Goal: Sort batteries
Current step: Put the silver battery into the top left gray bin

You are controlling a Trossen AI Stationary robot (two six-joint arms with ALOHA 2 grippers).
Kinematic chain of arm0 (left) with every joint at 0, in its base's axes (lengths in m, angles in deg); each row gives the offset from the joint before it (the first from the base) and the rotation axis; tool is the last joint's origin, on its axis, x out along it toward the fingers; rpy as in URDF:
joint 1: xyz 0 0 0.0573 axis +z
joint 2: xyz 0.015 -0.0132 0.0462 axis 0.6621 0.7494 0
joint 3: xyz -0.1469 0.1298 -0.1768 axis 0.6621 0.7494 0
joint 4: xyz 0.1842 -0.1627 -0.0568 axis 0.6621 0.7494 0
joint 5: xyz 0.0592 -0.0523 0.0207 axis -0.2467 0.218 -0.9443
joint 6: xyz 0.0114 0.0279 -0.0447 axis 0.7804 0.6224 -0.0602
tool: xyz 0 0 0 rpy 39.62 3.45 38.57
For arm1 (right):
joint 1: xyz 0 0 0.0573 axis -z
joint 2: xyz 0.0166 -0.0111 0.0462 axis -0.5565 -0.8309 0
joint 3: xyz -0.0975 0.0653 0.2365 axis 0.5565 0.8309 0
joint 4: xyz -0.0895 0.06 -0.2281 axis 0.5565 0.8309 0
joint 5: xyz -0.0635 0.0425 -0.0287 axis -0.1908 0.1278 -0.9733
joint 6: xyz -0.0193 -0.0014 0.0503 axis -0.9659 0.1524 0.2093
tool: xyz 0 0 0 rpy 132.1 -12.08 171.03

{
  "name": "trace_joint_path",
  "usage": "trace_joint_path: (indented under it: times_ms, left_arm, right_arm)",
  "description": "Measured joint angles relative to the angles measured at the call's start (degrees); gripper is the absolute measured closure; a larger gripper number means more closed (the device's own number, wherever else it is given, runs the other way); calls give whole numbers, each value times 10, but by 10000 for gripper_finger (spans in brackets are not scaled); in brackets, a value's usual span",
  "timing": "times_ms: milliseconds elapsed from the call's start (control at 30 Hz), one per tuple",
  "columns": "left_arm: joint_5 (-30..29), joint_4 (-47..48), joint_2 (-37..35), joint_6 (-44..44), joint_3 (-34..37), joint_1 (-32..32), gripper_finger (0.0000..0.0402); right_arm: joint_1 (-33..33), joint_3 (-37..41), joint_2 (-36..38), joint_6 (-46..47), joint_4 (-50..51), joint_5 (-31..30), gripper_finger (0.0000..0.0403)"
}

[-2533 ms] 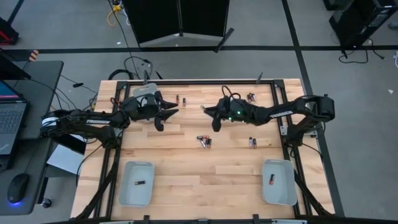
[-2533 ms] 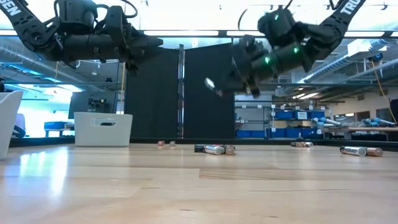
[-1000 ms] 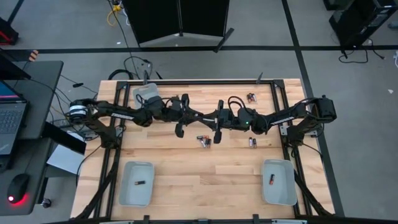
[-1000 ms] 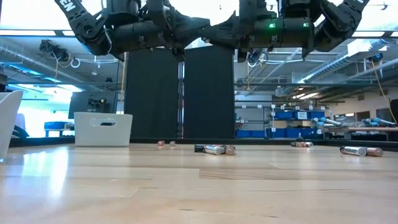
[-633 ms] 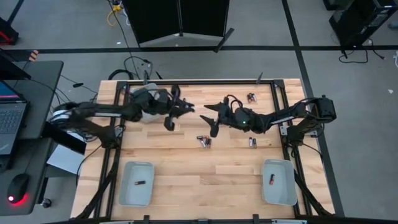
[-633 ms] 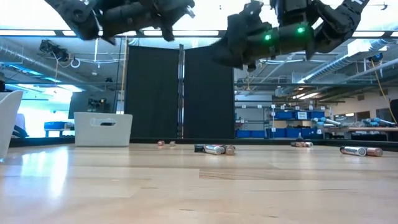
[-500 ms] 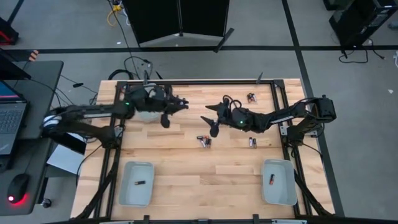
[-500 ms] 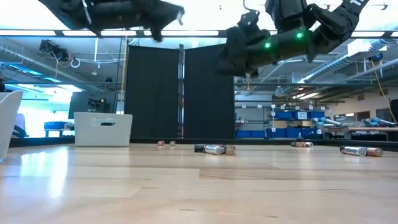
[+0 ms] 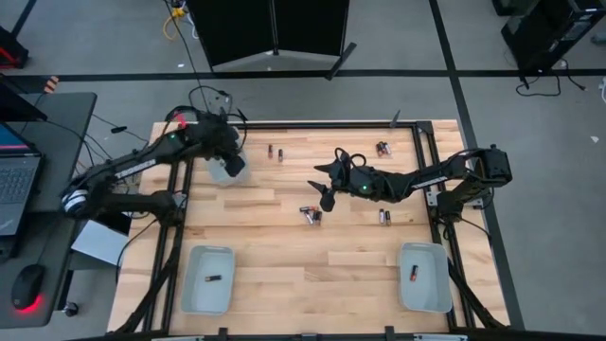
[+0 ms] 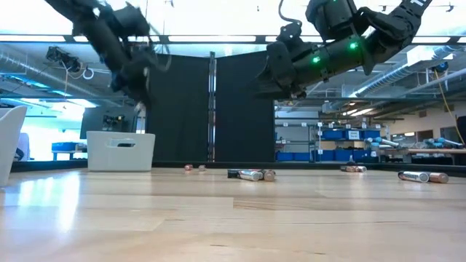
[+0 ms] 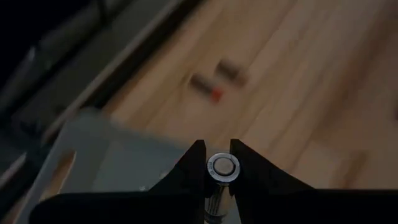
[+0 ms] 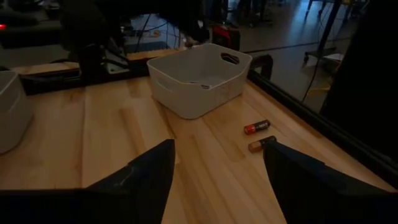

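Over the far-left tray (image 9: 230,170), left gripper (image 11: 217,163) pinches 1 silvery battery (image 11: 222,167); release off-centre and it clips the rim, rolls away. Right gripper (image 12: 217,163) hovers open mid-table.

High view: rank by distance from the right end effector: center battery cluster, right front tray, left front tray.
From the right end effector:
1. Center battery cluster, just in front of it.
2. Right front tray, front right corner.
3. Left front tray, front left corner, slightly farther.

Only partial white lettering "TR" legible, printed on the right arm (image 10: 403,16) at the low view's upper right corner. Nothing else readable on batteries, trays or tabletop.
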Motion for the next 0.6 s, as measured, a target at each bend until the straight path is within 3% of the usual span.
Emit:
trace_joint_path:
  times_ms: [300, 600]
  left_arm:
    - [-1, 2, 152, 45, -1, 81, 347]
    - [-31, -1, 244, 45, -1, 95, 347]
  right_arm:
    - [2, 0, 0, -8, 0, 2, 150]
    - [9, 0, 0, -22, 0, 3, 155]
